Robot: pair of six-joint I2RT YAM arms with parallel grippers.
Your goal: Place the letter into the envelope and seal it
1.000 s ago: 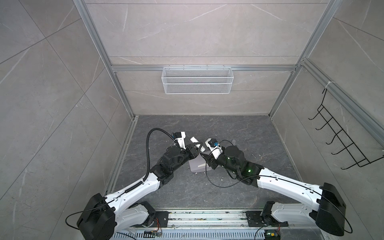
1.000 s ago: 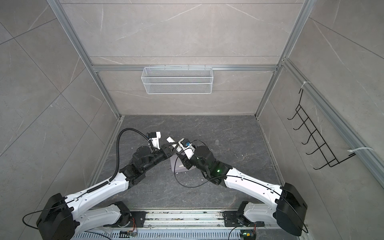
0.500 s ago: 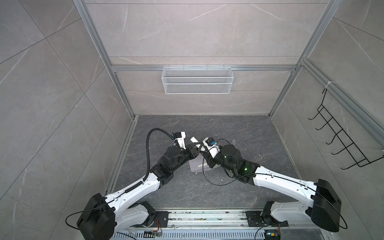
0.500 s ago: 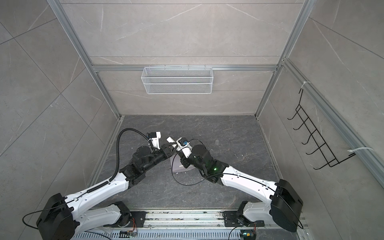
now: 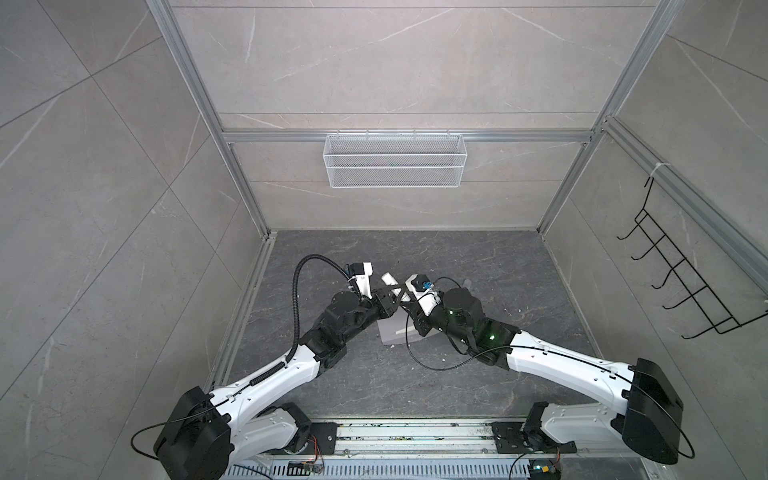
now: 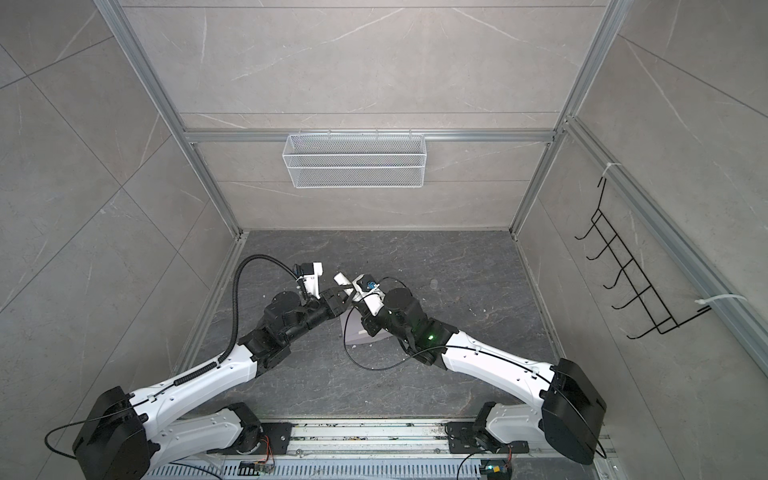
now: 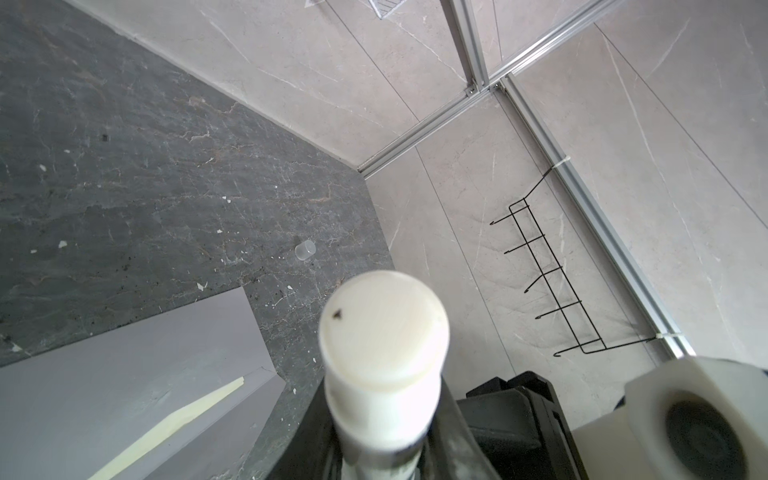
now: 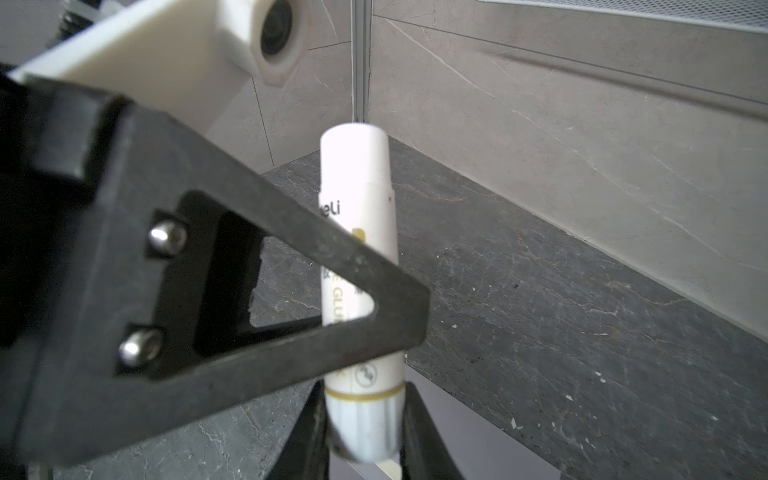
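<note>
A white glue stick point(image 5: 388, 277) point(image 6: 341, 277) is held above the floor between both arms. My left gripper point(image 5: 390, 297) point(image 7: 382, 436) is shut on its body, and the stick's round white end point(image 7: 384, 328) points at the camera. My right gripper point(image 5: 409, 301) point(image 8: 361, 432) is shut on the ribbed end below the gold band of the glue stick point(image 8: 357, 249). The pale lavender-grey envelope point(image 5: 392, 330) point(image 6: 353, 330) point(image 7: 124, 374) lies flat on the dark floor beneath both grippers, with a pale yellow strip point(image 7: 187, 411) on it. The letter is out of view.
A small clear cylinder point(image 7: 305, 250) point(image 5: 467, 284) stands on the floor behind the right arm. A white wire basket point(image 5: 395, 166) hangs on the back wall. A black hook rack point(image 5: 673, 286) is on the right wall. White flecks dot the floor.
My right gripper has moved slightly left toward the left gripper and its jaws have narrowed onto the end of the glue stick. The left arm has stayed put.
</note>
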